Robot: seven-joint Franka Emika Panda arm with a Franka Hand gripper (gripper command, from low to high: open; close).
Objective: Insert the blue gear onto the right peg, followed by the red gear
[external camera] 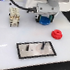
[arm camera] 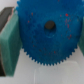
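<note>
Blue gear (arm camera: pixel 47 32) clamped between the jaws.

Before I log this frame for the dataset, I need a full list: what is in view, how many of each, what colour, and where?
blue gear: one, bright blue, held off the table under the gripper, fills the wrist view.
red gear: one, red, on the table toward the exterior view's right.
base plate: one, silver-grey with black border, near the front.
right peg: one, dark, upright on the base plate.
beige fixture: one, at the exterior view's left.
table: one, white.
gripper: one, white body, jaws shut on the blue gear.
</note>
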